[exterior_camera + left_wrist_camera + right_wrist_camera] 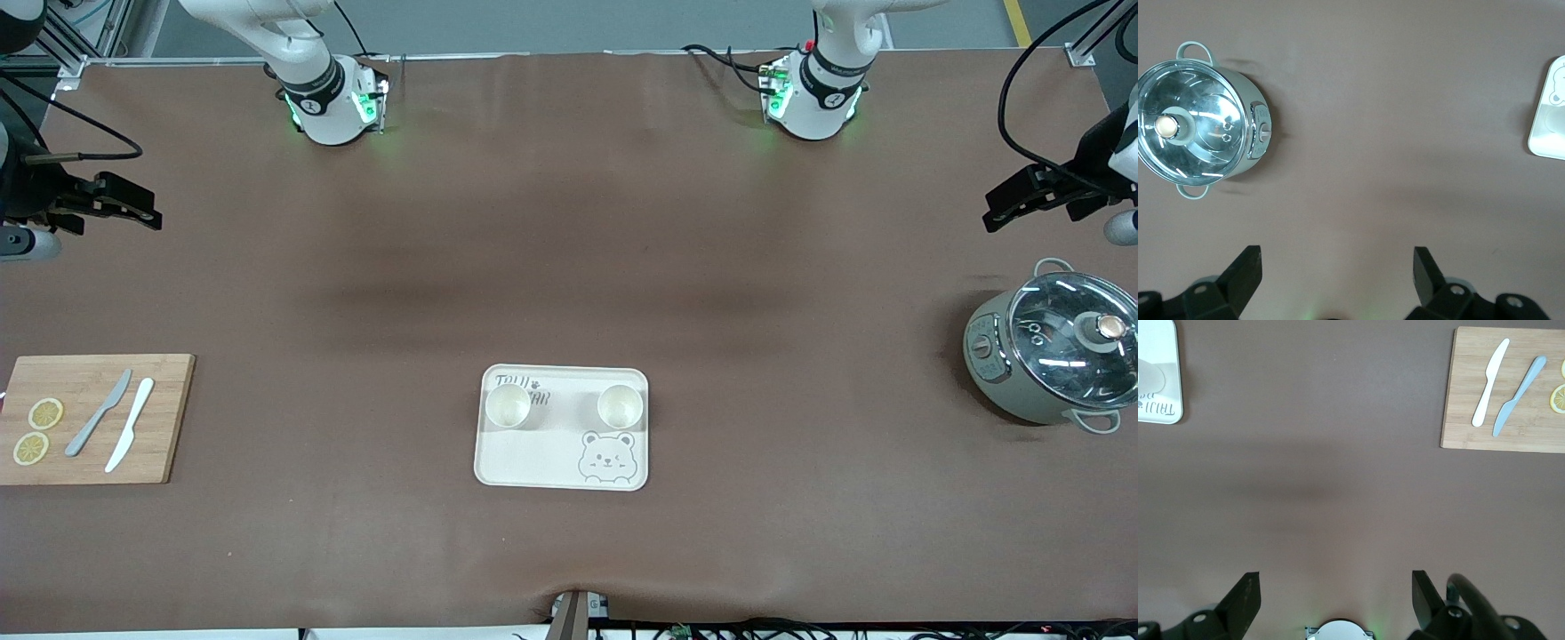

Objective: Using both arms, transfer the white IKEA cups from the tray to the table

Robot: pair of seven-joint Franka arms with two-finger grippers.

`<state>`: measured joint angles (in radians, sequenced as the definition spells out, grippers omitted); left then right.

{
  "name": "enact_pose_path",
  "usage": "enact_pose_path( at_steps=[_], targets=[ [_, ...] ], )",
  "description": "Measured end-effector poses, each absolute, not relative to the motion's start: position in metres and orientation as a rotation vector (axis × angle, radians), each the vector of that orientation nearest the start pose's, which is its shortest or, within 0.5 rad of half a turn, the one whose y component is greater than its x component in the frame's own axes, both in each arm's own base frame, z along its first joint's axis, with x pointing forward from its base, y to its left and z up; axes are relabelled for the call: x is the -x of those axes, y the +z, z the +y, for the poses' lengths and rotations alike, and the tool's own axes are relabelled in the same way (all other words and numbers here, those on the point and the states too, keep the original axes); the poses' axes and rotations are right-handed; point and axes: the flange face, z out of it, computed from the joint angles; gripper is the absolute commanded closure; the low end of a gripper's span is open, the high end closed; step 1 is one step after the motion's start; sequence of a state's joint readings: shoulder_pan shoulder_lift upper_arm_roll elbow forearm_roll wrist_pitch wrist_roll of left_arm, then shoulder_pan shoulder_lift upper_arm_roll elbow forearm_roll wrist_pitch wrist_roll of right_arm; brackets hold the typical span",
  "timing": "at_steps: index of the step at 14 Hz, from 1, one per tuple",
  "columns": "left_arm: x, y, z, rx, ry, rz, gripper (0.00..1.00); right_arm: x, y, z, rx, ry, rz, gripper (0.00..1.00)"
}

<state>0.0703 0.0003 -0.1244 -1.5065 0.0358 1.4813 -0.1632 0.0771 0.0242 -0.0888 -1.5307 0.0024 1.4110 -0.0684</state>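
End effectors, my left [1000, 218] and right [147, 216], spread apart, empty, waiting over worktop [569, 267] ends; both white IKEA cups [508, 405] on tray [533, 467]; nothing moved yet.

White jointed arms [311, 80], black bands, green-lit bases, black hands, black cables.
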Motion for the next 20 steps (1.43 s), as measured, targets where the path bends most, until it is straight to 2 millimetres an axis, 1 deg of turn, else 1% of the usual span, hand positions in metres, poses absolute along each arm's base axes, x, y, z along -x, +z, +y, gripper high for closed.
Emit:
enact_pose_path(
  at_steps=[7, 10, 12, 14, 16, 19, 20],
  targets=[
    [-0.548, 0.644, -0.025, 3.099, 0.041, -0.174, 0.0, -0.544, 0.617, -0.007, 3.126, 0.226, -0.086, 0.0],
    [-0.555, 0.632, -0.03, 3.1, 0.073, -0.158, 0.0, -0.544, 0.617, -0.007, 3.126, 0.227, -0.084, 0.0],
    [-0.558, 0.624, -0.047, 3.101, 0.095, -0.109, 0.0, -0.544, 0.617, -0.008, 3.126, 0.227, -0.081, 0.0],
    [-0.562, 0.609, -0.076, 3.1, 0.134, -0.028, 0.0, -0.545, 0.616, -0.01, 3.126, 0.231, -0.075, 0.0],
    [-0.57, 0.584, -0.106, 3.094, 0.188, -0.001, 0.0, -0.546, 0.613, -0.013, 3.125, 0.238, -0.065, 0.0],
    [-0.587, 0.55, -0.14, 3.097, 0.185, -0.053, 0.0, -0.547, 0.612, -0.014, 3.125, 0.241, -0.063, 0.0],
    [-0.591, 0.54, -0.155, 3.099, 0.179, -0.056, 0.0, -0.547, 0.612, -0.014, 3.125, 0.24, -0.063, 0.0]
  ],
)
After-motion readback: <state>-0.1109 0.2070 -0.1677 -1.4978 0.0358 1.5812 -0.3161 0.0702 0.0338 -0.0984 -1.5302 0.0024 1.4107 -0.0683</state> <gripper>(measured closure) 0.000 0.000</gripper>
